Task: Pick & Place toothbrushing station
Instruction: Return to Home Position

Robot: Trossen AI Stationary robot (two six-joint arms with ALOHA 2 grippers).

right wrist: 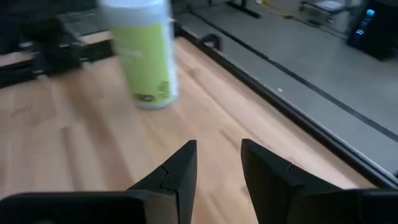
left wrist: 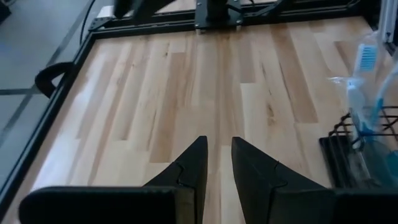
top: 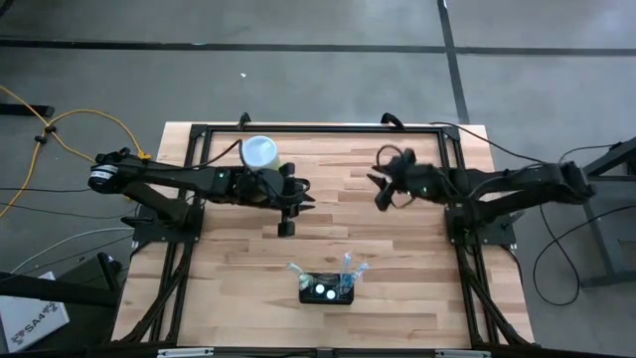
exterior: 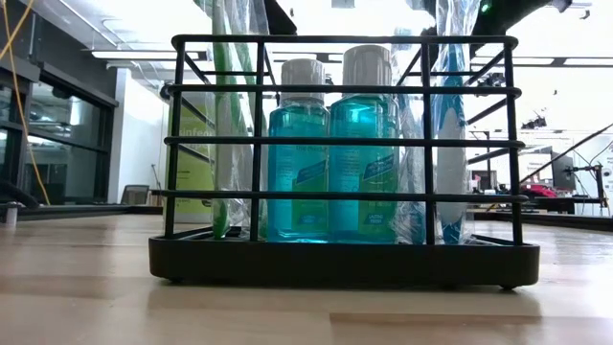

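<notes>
The toothbrushing station [top: 328, 295], a black wire-frame holder, stands near the front-middle edge of the wooden surface [top: 407, 259], well apart from both arms. The low view shows what the high view cannot: two clear blue bottles [exterior: 330, 163] with whitish caps side by side inside it, flanked by wrapped toothbrushes, one green [exterior: 222, 115] and one blue [exterior: 450, 144]. The bottle labels carry a green patch, but their wording is not legible. The pale green cylinder [top: 259, 152] with a white top stands near the rear left. Its label shows a dark print block in the right wrist view [right wrist: 146, 56], also unreadable. The left gripper [top: 286, 228] hangs over mid-surface beside the cylinder. In its wrist view [left wrist: 219, 146] the fingers are slightly parted and grasp nothing, and the station's corner [left wrist: 339, 155] lies off to one side. The right gripper [top: 381, 192] is over the rear right, its fingers [right wrist: 180, 165] likewise released and empty.
</notes>
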